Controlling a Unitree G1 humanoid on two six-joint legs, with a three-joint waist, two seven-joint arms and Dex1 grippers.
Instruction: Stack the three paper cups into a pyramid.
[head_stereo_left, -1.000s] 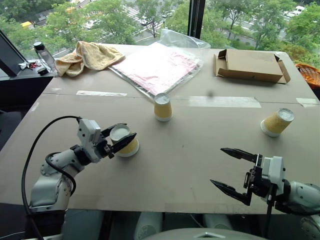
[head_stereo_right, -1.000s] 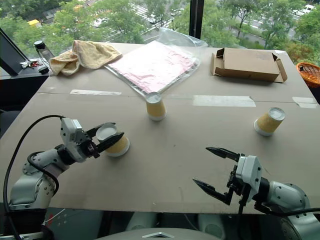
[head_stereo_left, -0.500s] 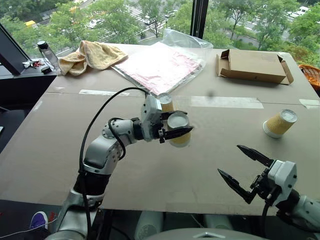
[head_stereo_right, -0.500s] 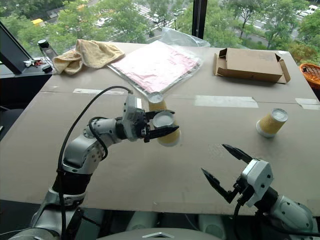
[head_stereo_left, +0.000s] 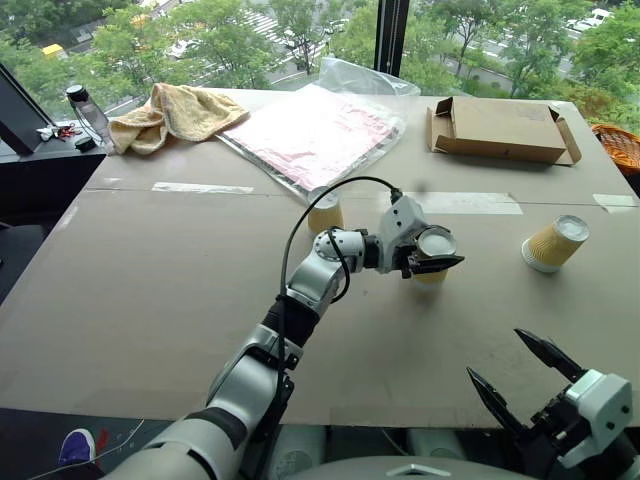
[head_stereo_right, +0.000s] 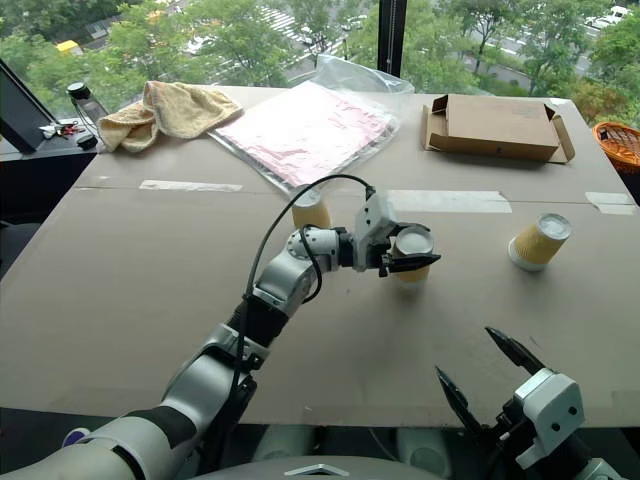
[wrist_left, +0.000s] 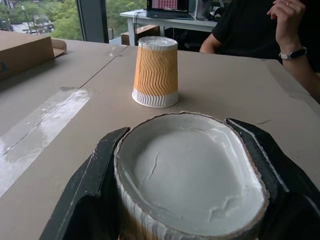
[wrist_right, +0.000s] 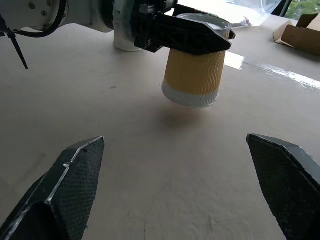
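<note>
1. Over the middle of the cardboard-covered table (head_stereo_left: 150, 300), as the head camera's left eye shows it, the left gripper (head_stereo_left: 432, 258) reaches across from the left, its black fingers clamped on an upside-down paper cup (head_stereo_left: 434, 262) just under the white base. Taking the carried cup as the landmark, a second cup (head_stereo_left: 324, 211) stands inverted just behind the arm on the robot's left of it, and a third cup (head_stereo_left: 555, 243) stands inverted and upright well to its right. Farther back than the carried cup lie a pink sheet in clear plastic (head_stereo_left: 315, 130), a flat cardboard box (head_stereo_left: 500, 130), a yellow towel (head_stereo_left: 175, 112) and a bottle (head_stereo_left: 88, 110). Nearer than that cup, low on the right, the right gripper (head_stereo_left: 518, 372) hangs with fingers spread wide and nothing between them
2. From the right eye the same layout holds: carried cup in the left gripper, one cup behind on its left, one far on its right
3. Looking along the left wrist, the carried cup's white base (wrist_left: 190, 172) sits squeezed out of round between the two fingers (wrist_left: 85, 192). Beyond it the third cup stands on the table, and a seated person's arm with a wristwatch (wrist_left: 292, 52) shows past that
4. Looking along the right wrist, the carried cup hangs clear of the table with its shadow beneath, while the right fingertips (wrist_right: 67, 180) stand far apart, empty
</note>
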